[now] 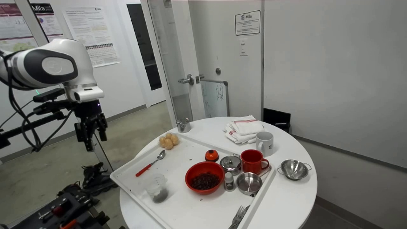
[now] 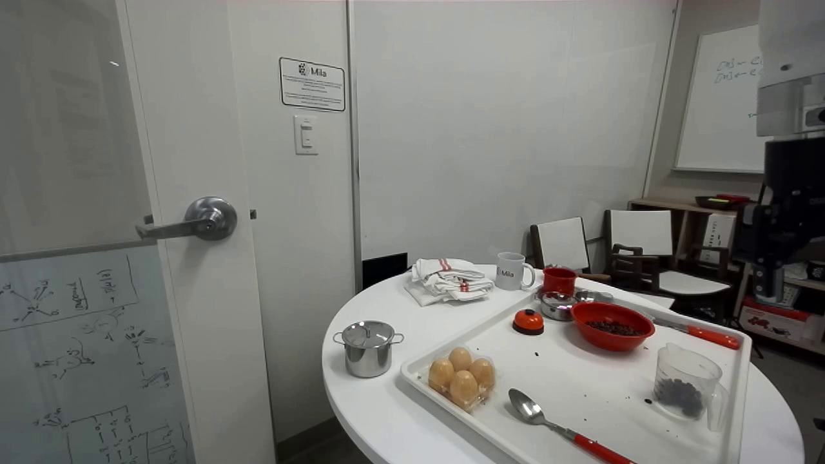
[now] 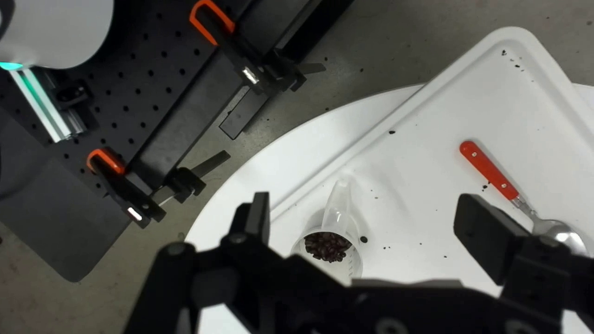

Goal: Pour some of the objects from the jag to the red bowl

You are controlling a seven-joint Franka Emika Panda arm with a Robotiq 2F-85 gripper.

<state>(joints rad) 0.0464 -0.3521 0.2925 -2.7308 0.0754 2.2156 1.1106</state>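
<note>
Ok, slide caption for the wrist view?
Past the open Robotiq gripper: a measuring jug of dark beans and a red-handled spoon on a white tray.

The bowl (image 2: 602,339) is red, its beans (image 1: 205,182) dark; near it, a red mug (image 1: 251,163), a whitish-clear jug (image 2: 693,368); well apart, red-striped white towels (image 1: 246,128).

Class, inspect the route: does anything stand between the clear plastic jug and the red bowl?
In both exterior views, nothing visible stands between the jug and the red bowl; the spoon lies off that line.
</note>
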